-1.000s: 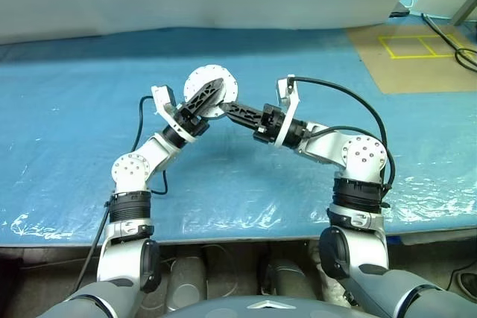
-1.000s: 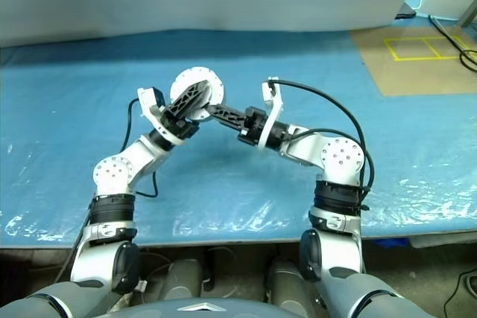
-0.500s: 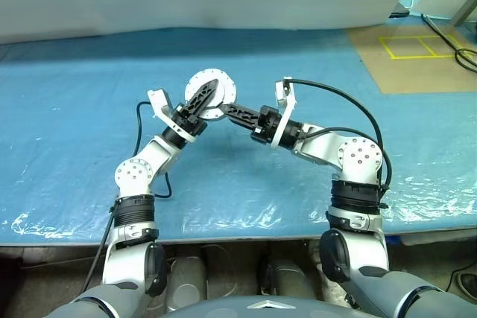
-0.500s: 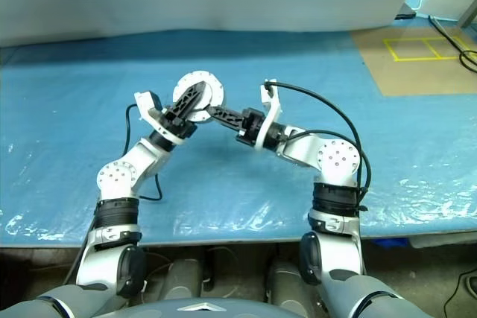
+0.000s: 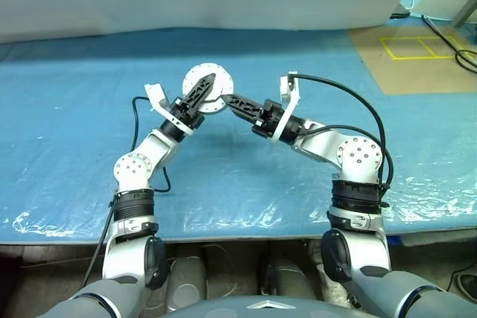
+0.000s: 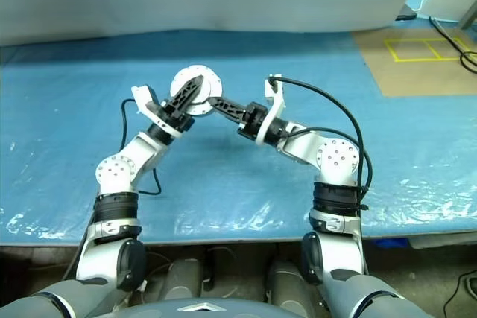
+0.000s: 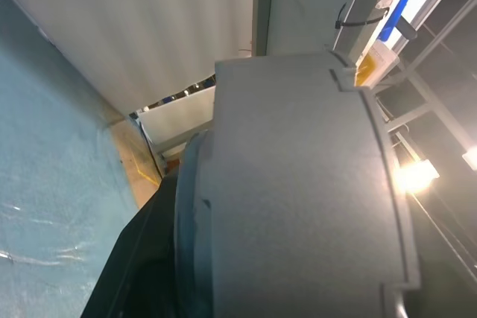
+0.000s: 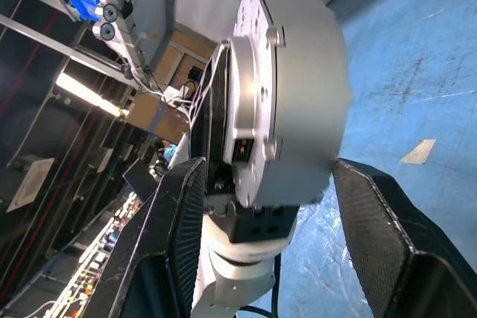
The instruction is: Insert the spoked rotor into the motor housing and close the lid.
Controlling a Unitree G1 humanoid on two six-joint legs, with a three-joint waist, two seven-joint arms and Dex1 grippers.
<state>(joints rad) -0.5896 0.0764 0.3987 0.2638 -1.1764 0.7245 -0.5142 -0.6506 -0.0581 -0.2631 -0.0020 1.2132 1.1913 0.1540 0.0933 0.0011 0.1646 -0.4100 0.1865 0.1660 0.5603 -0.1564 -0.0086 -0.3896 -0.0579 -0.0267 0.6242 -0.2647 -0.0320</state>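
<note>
Left eye view shows both arms raised over the blue table cover (image 5: 67, 109), and they meet at one round silver-grey part, the motor housing (image 5: 208, 87), which is held in the air above the table. The left gripper (image 5: 203, 90) lies across the face of this housing with a black finger over it. The right gripper (image 5: 232, 101) comes from the other side and its tips are at the lower right edge of the housing. From this high view I cannot tell if the right tips touch the metal.

The right wrist view gives what the head views do not: its two black fingers (image 8: 177, 229) stand well apart, one on each side of the housing (image 8: 298, 109), with a gap between the pads and the metal, so nothing is clamped there. It shows also the flange with small screws and the left gripper's dark body behind it.

The left wrist view is very close to the grey wall of the housing (image 7: 298, 184), and a dark finger (image 7: 138, 266) presses along its edge; the left fingers are closed on the housing.

A brown board with yellow tape (image 5: 406, 50) lies far to the right on the table
</note>
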